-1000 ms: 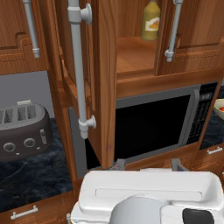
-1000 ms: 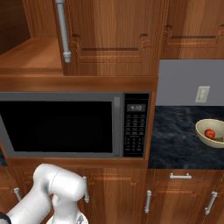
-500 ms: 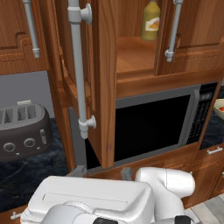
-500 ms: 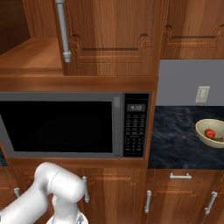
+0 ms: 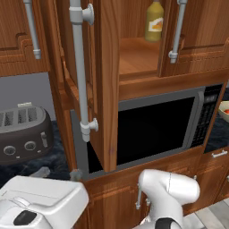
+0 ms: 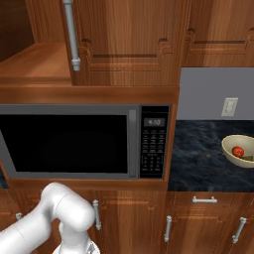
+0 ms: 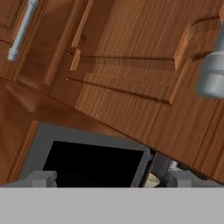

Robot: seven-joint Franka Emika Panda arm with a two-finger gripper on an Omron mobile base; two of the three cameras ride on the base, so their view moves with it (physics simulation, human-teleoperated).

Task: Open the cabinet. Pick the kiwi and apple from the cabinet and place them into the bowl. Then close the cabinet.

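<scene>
The cabinet (image 5: 134, 58) stands open above the microwave. Its left door (image 5: 107, 80) is swung out toward me, long silver handle (image 5: 80, 67) in front, and its right door (image 6: 129, 39) faces forward. The cream bowl (image 6: 233, 149) sits on the dark counter at the right, with the red apple (image 6: 238, 151) inside. A dull brown-green sliver beside it looks like the kiwi (image 6: 247, 158). My gripper (image 5: 58, 172) is low, under the open left door, open and holding nothing. In the hand view the gripper (image 7: 111, 179) points up at the door's panel and the microwave.
A tall yellow bottle (image 5: 154, 20) stands on the cabinet shelf. The microwave (image 6: 84, 141) fills the space under the cabinet. A grey toaster (image 5: 22, 134) sits on the counter at the left. Low cabinets with short handles (image 6: 204, 200) run below.
My arm has swung: the white hand slid left along the bottom of the left base view and the elbow rose at lower right. Gripper still open; cabinet, bowl and fruit unmoved.
</scene>
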